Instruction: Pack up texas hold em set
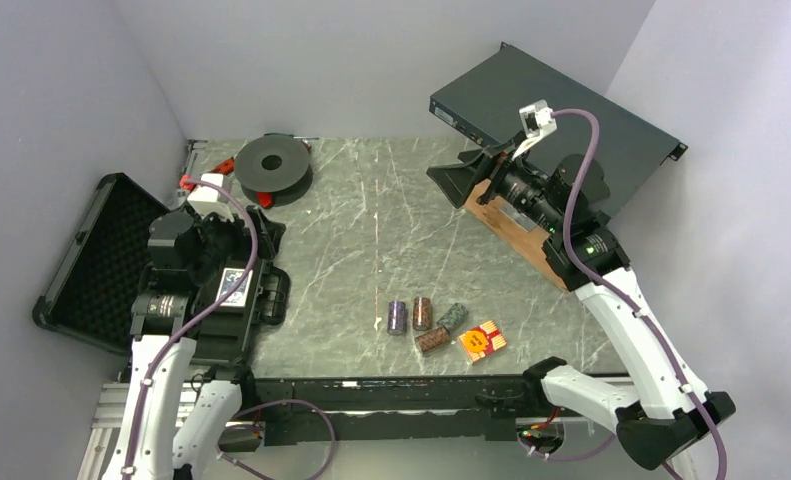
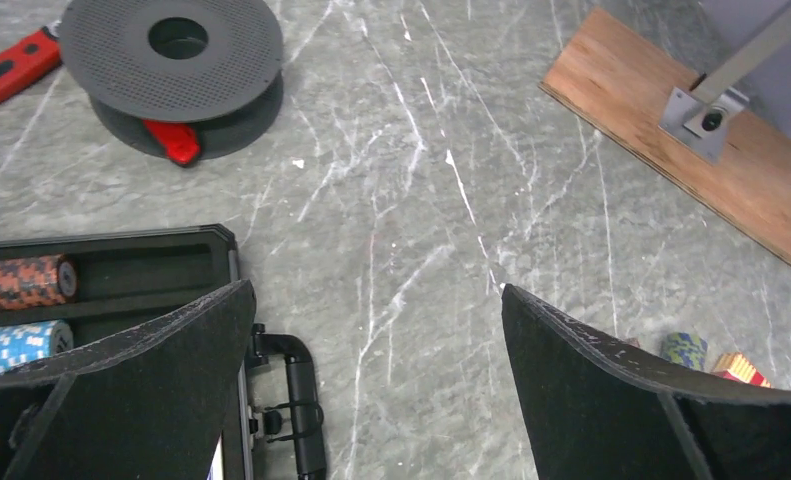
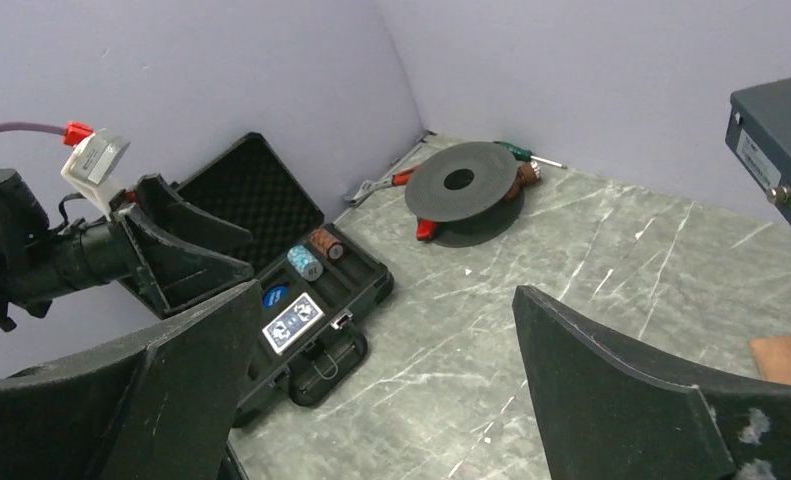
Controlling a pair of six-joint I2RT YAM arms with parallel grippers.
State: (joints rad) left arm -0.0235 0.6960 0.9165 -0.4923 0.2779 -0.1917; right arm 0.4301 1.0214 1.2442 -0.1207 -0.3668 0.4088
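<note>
The briefcase (image 1: 86, 255) is being offered open at the left of the worktop (image 1: 371, 230), two chip stacks (image 2: 21, 283) seated inside. Four loose stacks (image 1: 422, 313) and a card deck (image 1: 482, 340) are waiting near the middle of the worktop's front edge. The left hand (image 2: 376, 290) and right hand (image 3: 386, 290) are being held wide open, empty, seemingly readied for fetching.

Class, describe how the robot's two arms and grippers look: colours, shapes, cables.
The left arm and right arm have white lower links and black upper joints. A purple cable runs along each to a white wrist camera. The left gripper and right gripper have black, wedge-shaped fingers.
</note>
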